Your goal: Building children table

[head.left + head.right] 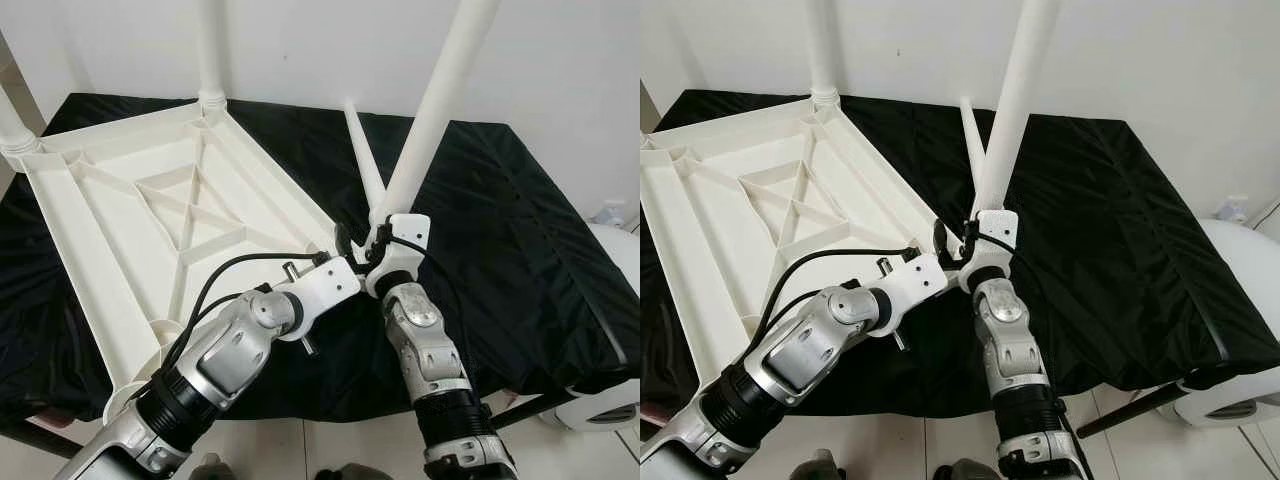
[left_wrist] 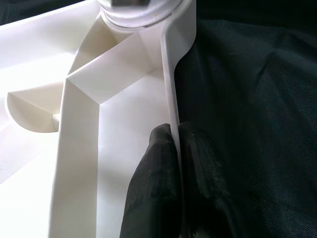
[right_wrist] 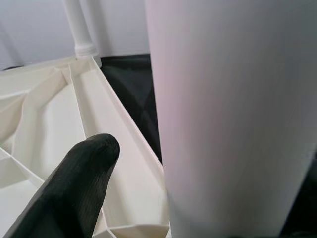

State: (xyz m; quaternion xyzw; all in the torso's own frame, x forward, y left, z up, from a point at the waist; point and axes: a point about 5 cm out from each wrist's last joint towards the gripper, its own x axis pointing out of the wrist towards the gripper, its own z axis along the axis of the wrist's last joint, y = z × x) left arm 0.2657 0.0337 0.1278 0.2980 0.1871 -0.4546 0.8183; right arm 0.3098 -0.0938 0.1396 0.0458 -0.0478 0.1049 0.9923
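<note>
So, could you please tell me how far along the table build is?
Two legs stand in the upturned tabletop. The left gripper pinches its rim; the right gripper is open at a third leg at the near corner. A fourth leg lies on the black cloth.

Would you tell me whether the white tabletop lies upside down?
Upside down: the tabletop's ribbed underside faces up on the black cloth, with legs standing upward.

Left gripper (image 2: pixel 176 148) with black fingers (image 2: pixel 153 183) pinching the thin rim of the white upturned tabletop (image 2: pixel 124 109), ribbed underside, leg socket (image 2: pixel 143 12) ahead, black cloth (image 2: pixel 252 99) beside it
</note>
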